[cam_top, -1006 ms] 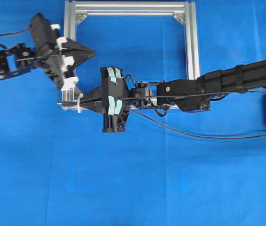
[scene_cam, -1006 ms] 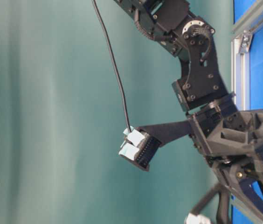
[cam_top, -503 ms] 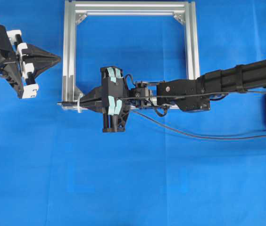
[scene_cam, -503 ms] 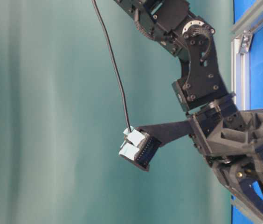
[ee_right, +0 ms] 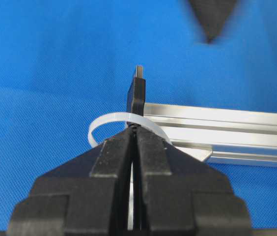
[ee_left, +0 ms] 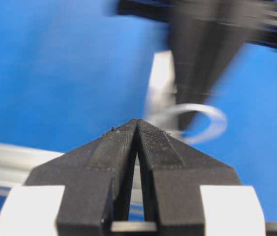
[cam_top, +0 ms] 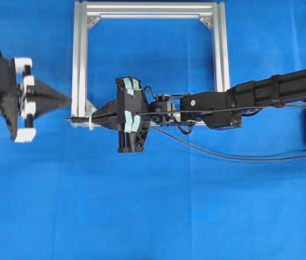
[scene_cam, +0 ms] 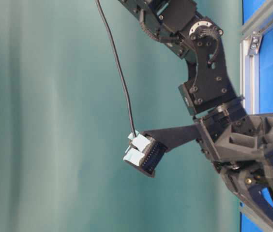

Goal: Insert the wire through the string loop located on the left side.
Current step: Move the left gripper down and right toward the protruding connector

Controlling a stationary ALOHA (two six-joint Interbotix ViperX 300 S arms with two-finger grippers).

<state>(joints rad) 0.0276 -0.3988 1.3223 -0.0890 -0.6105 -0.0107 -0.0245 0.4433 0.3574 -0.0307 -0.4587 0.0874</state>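
We saw a table (cam_top: 158,216) covered in bright blue cloth. A square silver aluminium frame (cam_top: 78,59) lay flat on it toward the far edge, with corner brackets inside its corners. The white string loop (cam_top: 91,120) stood at the frame's near left corner. A thin black wire (cam_top: 234,157) trailed in a shallow curve across the cloth, near the frame's front rail.

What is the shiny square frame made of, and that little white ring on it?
The frame looks like metal, probably aluminium: silvery, brushed, with straight grooves along its bars. The ring looks like thin, smooth white plastic or stiff string; it holds a springy round shape by itself.
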